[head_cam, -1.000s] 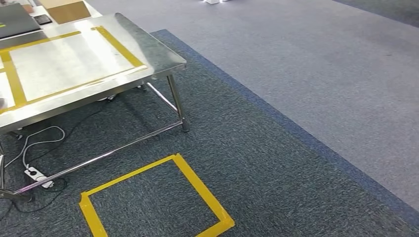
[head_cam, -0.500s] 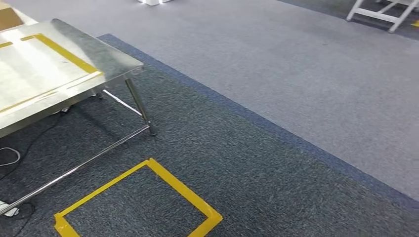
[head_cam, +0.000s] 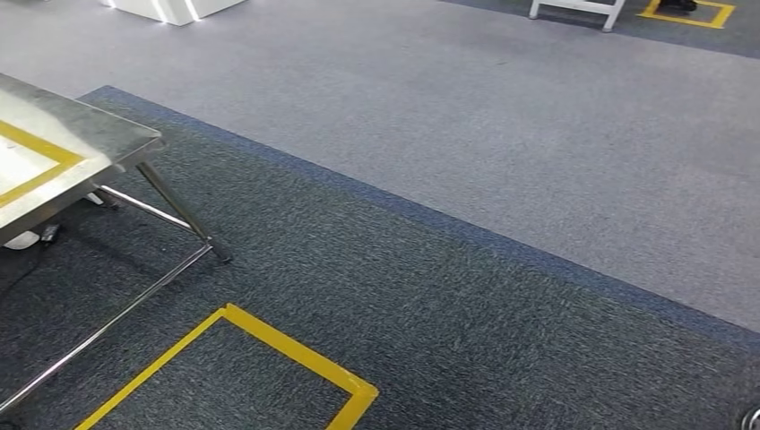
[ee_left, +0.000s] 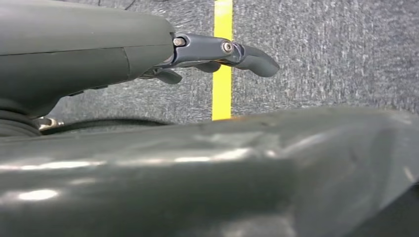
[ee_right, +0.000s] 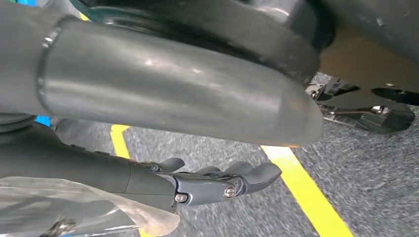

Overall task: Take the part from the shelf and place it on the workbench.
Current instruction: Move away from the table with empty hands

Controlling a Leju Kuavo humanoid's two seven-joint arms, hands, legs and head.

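Head view: steel surface (head_cam: 85, 134) w/ yellow tape lines on top; one corner of it juts in, its legs stand on dark carpet (head_cam: 448, 313). Yellow tape square (head_cam: 296, 354) on the floor just beside the leg at that corner. Lighter grey carpet (head_cam: 466, 116) beyond, across a blue border strip. Far off, a white frame (head_cam: 574, 9) next to another taped square.

L wrist view adds what head view lacks: left hand (ee_left: 217, 54) over the dark carpet, fingers stretched out nearly straight, a bit apart, nothing in them; yellow tape line (ee_left: 222, 94) on the floor behind.

R wrist view: right hand (ee_right: 217, 180) likewise extended, fingers lightly curved, nothing held; yellow tape (ee_right: 301, 192) on the carpet under it.

Part and shelf: can't tell where they are from these views.
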